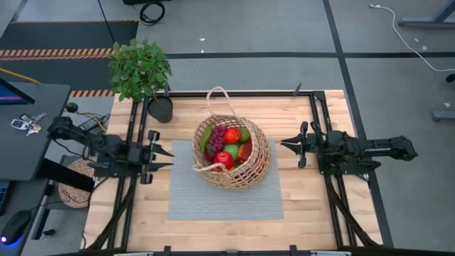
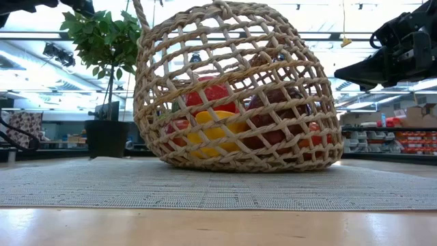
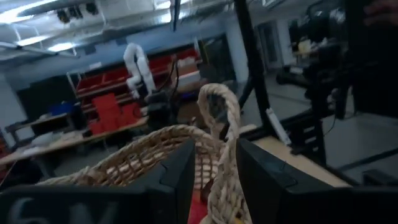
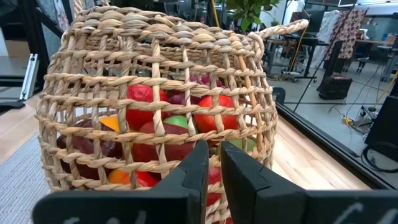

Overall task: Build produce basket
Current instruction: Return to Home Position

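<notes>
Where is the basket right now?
From above, the basket sits mid-table on the grey mat, between the left claw and the right claw, with the plant at the far left corner.

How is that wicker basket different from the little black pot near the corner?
The basket is tan open weave; the pot is solid black. The basket is far larger than the pot. The basket holds toy produce and stands on the grey mat; the pot holds a leafy plant and stands on the bare tabletop. Both are round.
</notes>
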You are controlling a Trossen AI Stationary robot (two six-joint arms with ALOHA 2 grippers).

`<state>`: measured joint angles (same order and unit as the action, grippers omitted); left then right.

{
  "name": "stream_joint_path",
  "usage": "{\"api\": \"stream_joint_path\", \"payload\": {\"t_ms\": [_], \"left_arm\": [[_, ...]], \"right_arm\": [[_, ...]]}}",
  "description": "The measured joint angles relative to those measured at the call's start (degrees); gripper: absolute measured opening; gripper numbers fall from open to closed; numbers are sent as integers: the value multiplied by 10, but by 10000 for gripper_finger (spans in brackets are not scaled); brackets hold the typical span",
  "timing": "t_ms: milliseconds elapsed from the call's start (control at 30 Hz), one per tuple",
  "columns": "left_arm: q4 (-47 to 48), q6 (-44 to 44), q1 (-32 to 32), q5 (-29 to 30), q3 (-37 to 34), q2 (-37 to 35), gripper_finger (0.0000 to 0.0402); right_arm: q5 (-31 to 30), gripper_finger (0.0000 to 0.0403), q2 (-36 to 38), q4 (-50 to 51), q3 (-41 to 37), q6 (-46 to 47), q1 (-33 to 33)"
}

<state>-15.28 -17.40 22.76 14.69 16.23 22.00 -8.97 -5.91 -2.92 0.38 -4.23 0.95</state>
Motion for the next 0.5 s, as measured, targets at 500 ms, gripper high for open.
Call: {"api": "stream_joint_path", "payload": {"t_ms": [500], "left_arm": [[-15, 288, 0, -141, -38, -78, 124]], "right_arm": [[0, 50, 0, 0, 0, 0, 0]]}}
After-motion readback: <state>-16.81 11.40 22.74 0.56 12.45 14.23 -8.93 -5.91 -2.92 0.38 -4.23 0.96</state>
